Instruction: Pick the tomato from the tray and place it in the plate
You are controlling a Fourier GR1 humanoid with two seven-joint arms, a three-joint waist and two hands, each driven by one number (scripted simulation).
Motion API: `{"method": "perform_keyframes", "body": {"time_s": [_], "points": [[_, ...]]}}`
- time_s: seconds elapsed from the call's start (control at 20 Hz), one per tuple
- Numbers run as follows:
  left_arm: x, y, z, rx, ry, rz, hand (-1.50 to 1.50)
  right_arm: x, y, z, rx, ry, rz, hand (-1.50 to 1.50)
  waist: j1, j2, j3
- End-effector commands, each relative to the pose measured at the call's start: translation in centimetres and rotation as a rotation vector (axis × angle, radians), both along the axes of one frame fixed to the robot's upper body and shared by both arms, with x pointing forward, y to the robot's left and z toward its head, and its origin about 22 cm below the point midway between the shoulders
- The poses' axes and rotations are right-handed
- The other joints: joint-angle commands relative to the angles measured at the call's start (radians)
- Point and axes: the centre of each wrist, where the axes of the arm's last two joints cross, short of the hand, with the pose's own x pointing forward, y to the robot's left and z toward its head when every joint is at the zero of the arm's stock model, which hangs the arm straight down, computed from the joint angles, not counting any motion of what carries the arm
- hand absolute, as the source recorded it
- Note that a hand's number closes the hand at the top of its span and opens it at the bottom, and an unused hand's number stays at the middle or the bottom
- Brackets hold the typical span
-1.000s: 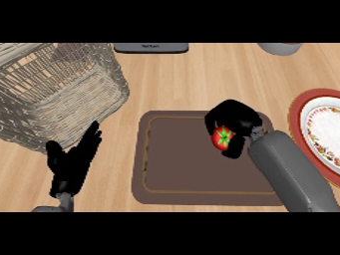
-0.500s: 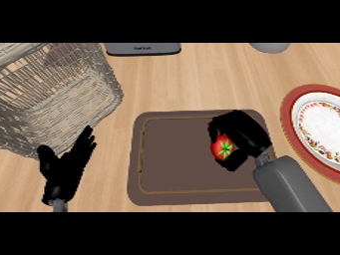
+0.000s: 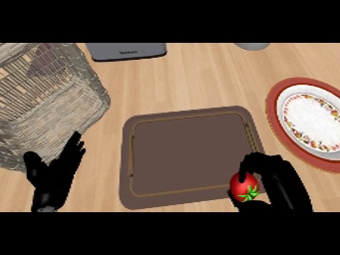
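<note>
A red tomato [image 3: 244, 186] with a green stem shows at the lower right, and my right hand [image 3: 281, 183] is curled round it. Hand and tomato sit over the near right corner of the brown tray [image 3: 187, 149]. The plate [image 3: 316, 121], white with a patterned rim on a red border, lies to the right of the tray, up and right of the tomato. At the lower left my left hand [image 3: 53, 175] rests open, fingers up, beside the tray.
A large wicker basket [image 3: 33, 97] fills the upper left, close to the left hand. A grey appliance [image 3: 125, 51] stands at the back edge, and a grey round object [image 3: 253, 46] peeks in at the top right.
The right hand with the tomato now shows lower in the view, at the tray's near right corner. The whole view has shifted, so the plate shows more fully.
</note>
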Motion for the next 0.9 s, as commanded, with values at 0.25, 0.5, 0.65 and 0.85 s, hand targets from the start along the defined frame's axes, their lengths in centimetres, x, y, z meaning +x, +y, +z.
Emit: {"method": "perform_keyframes", "body": {"time_s": [0.25,0.5,0.65,0.85], "points": [[0.7,-0.9,0.0,-0.012,-0.019,-0.073,0.00,-9.3,-4.7,5.3,0.258,-0.096,-0.324,1.50,0.075,0.025,-0.001],[1.0,-1.8,0.3,-0.010,0.006,-0.109,0.00,-9.0,-7.9,5.0,0.444,-0.144,-0.395,1.50,0.099,0.028,0.000],[1.9,-1.1,0.4,-0.013,-0.011,-0.106,0.00,-6.9,-12.8,4.9,0.414,-0.233,-0.484,1.50,0.106,0.030,0.001],[0.9,-3.9,0.3,-0.032,-0.016,-0.111,0.00,-2.8,-15.5,3.7,0.366,-0.261,-0.546,1.50,0.123,0.032,0.000]]}}
